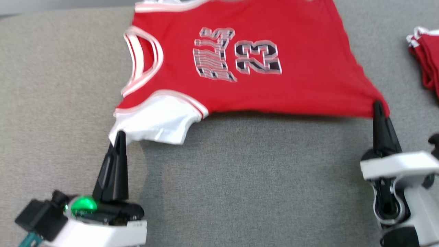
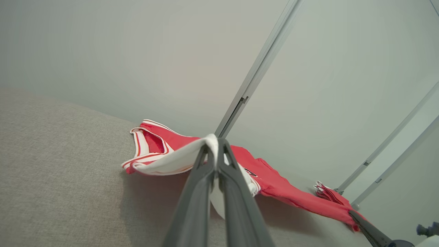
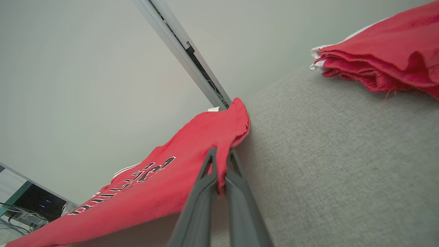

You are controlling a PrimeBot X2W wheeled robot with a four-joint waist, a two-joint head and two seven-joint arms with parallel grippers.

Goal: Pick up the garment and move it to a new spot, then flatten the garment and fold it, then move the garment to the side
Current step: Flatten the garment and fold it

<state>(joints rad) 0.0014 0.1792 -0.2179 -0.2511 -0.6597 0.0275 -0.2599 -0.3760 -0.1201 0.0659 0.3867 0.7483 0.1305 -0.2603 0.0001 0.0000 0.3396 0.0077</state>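
The red jersey point(image 1: 240, 68) lay in the upper middle of the head view. Its number side was up, and it was spread over the grey cloth top point(image 1: 240, 178). Its near edge was lifted a little and pulled into a line between the two grippers.

The left gripper point(image 1: 119, 135), at the lower left, was closed on the tip of the white sleeve point(image 1: 157, 120). The right gripper point(image 1: 378, 104), at the right of the frame, was closed on the red bottom corner. Each wrist view showed cloth pinched between that gripper's two dark fingers.

This looked like the part where the jersey gets pulled flat or carried to a new spot. To do it well, both arms should probably move together, at the same speed and height. The near edge should stay tight but not get yanked. The left grip held only a small bit of sleeve, so a hard tug might pull it free. Staying low would likely let the far part slide flat and not bunch up.

The top of the jersey ran off the upper edge of the frame, close to the back edge of the grey top, so there was little room that way. The lower middle and the left of the frame were bare grey, with lots of room. At the right edge sat a pile of folded red clothes point(image 1: 425, 58), near the right gripper, so that side was tighter.
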